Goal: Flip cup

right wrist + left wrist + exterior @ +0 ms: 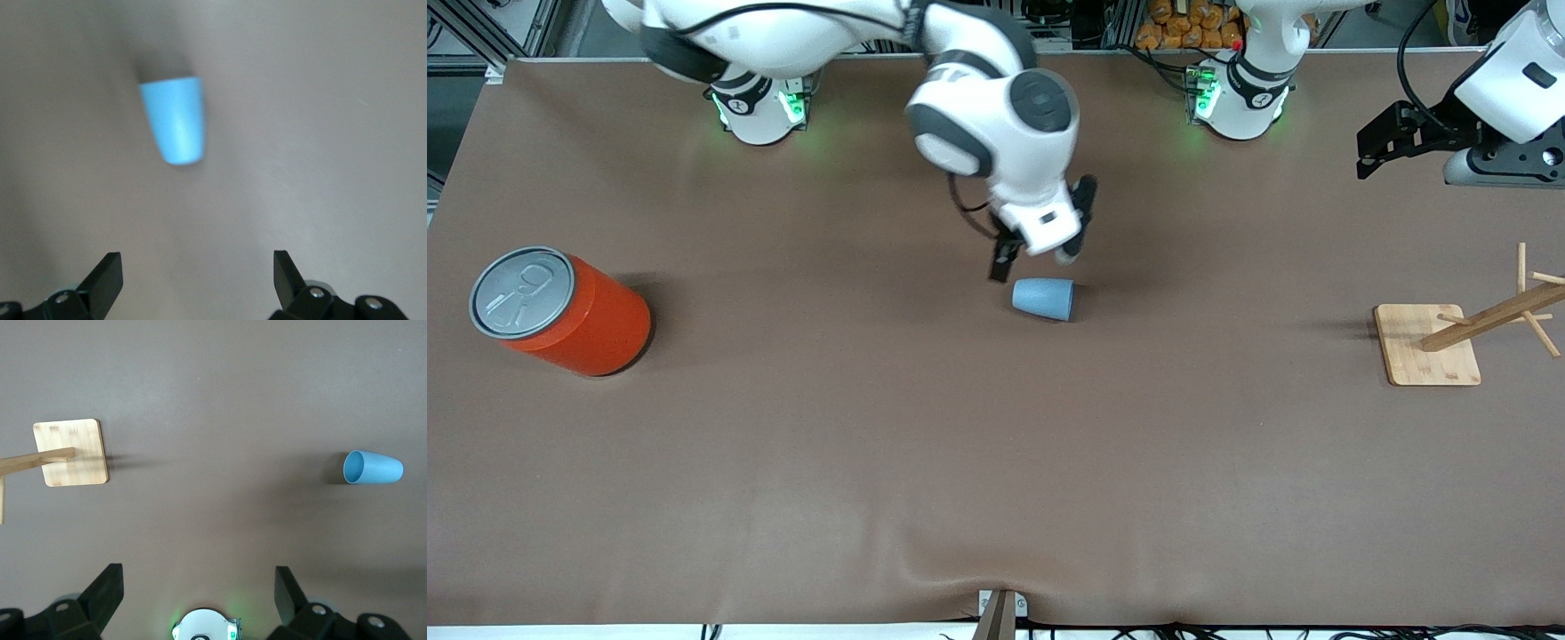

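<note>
The small light-blue cup (1043, 299) lies on its side in the middle of the brown table, its mouth toward the left arm's end. My right gripper (1043, 240) hangs well above the table beside the cup, on the side toward the robots' bases; it is open and empty. In the right wrist view the cup (173, 120) lies ahead of the open right gripper (197, 257), apart from both fingers. My left gripper (1383, 147) waits, open and empty, high over the left arm's end of the table. The left wrist view shows the left gripper (198, 572) and the cup's (373, 467) darker blue inside.
A big orange can (560, 311) with a grey pull-tab lid stands at the right arm's end. A wooden peg stand on a square base (1427, 345) stands at the left arm's end; it also shows in the left wrist view (72, 452).
</note>
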### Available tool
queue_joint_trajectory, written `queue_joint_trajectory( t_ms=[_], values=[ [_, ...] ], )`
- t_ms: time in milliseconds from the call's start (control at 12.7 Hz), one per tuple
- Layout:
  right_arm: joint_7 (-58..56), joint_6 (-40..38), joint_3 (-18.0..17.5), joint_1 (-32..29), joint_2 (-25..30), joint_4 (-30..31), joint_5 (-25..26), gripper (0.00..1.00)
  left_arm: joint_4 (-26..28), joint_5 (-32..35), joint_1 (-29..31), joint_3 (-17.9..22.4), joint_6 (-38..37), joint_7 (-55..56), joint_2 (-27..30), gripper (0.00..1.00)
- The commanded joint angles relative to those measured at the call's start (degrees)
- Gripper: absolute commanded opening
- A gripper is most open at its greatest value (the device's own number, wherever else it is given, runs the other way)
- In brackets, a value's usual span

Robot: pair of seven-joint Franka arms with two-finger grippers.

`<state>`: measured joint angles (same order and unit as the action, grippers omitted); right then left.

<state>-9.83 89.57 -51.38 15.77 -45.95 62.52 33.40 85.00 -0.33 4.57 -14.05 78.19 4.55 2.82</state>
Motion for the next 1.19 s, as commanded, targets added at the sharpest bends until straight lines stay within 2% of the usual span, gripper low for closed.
queue_joint_trajectory(
  t_ms=[0,79,158,316,395,474,711,791,870,949,1107],
  values=[
    [-0.1,-7.1,-5.3,-10.3,2.7,-4.3,0.8,1.00,0.0,1.3,0.3,-0.4,-0.4,0.7,0.3,1.00],
    [-0.2,-11.3,-2.3,-10.2,2.4,-10.5,0.7,1.00,0.0,1.3,0.3,-0.4,-0.4,0.7,0.3,1.00],
    [0.0,-12.9,2.7,-9.6,2.7,-13.6,-0.2,1.00,0.0,1.3,0.3,-0.4,-0.4,0.7,0.3,1.00],
    [0.2,-12.9,10.8,-9.6,5.9,-16.2,-1.1,1.00,0.1,1.3,0.4,-0.4,-0.5,0.5,0.7,1.00],
    [0.2,-12.8,16.6,-9.6,7.3,-17.8,-3.5,1.00,0.1,1.3,0.5,-0.4,-0.7,0.4,0.7,1.00],
    [-0.1,-12.0,24.3,-9.4,7.9,-19.4,-7.5,1.00,0.1,1.3,0.4,-0.4,-0.7,0.5,0.6,1.00],
    [0.2,-11.3,45.4,-8.4,12.0,-20.0,-30.4,1.00,0.1,1.4,0.4,-0.4,-0.7,0.6,0.5,1.00],
    [0.6,-11.8,51.4,-7.8,13.6,-19.5,-35.0,1.00,0.1,1.4,0.4,-0.4,-0.8,0.6,0.5,1.00],
    [3.0,-11.9,55.7,-7.9,14.1,-18.9,-38.0,1.00,0.2,1.4,0.4,-0.4,-0.8,0.6,0.6,1.00],
    [8.6,-12.7,57.9,-8.7,14.4,-18.8,-40.1,1.00,0.2,1.4,0.4,-0.4,-1.0,0.6,0.6,1.00],
    [25.5,-15.3,58.3,-10.1,14.6,-18.7,-41.2,1.00,0.5,1.4,0.4,-0.4,-1.1,0.6,0.6,1.00]
  ],
)
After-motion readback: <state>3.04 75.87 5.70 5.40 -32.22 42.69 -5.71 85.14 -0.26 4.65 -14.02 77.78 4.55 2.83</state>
